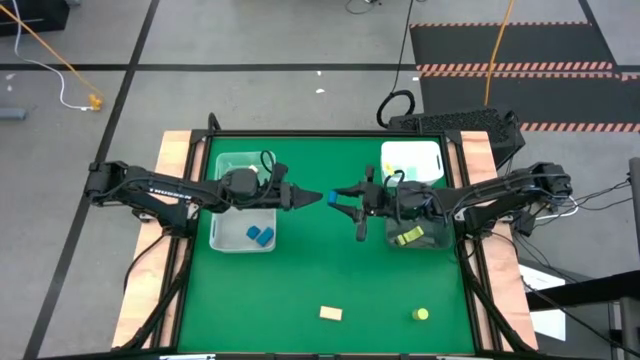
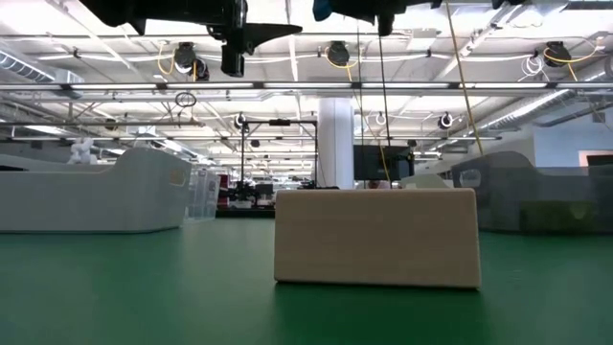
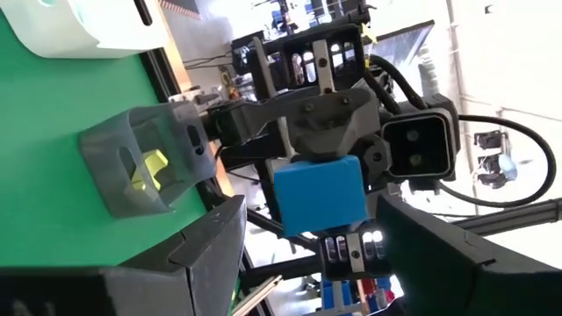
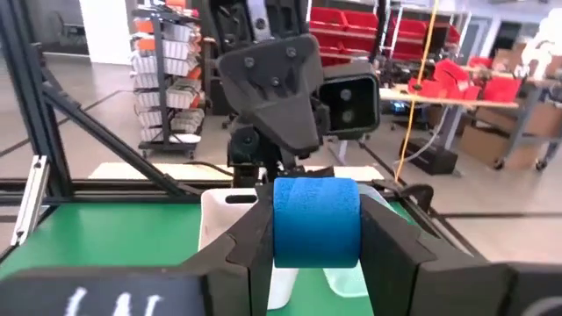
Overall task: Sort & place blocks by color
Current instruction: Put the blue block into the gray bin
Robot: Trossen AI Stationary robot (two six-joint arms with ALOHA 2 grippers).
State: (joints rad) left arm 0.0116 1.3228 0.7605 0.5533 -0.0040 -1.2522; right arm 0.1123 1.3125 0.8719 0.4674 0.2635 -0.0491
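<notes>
High view: the two dark arms meet nose to nose above the middle of the green table (image 1: 330, 265). The small blue block (image 1: 331, 197) hangs between them, pinched at the tips of the right gripper (image 1: 338, 195), with the left gripper (image 1: 312, 198) just to its left, level with it and pointing straight at it. The left arm is thus nearer the clear bin on the left (image 1: 222, 240), which holds two blue blocks (image 1: 260, 236); a handover looks to be the coming move. On the right, the grey bin (image 1: 432, 240) holds a yellow block (image 1: 407, 237). A tan wooden bar (image 1: 331, 313) and a yellow-green cylinder (image 1: 421, 314) lie near the front edge.

Low view: both grippers hang high over the table, the blue block just visible at the top edge (image 2: 322, 10). The tan bar (image 2: 375, 237) fills the foreground.

Left wrist view: the left fingers (image 3: 211, 246) stand wide apart, and the blue block (image 3: 319, 193) sits ahead of the gap, not yet between them.

Right wrist view: the right fingers (image 4: 397, 246) clamp the blue block (image 4: 316, 221), its rounded face across the grip; the left gripper faces it just beyond.
</notes>
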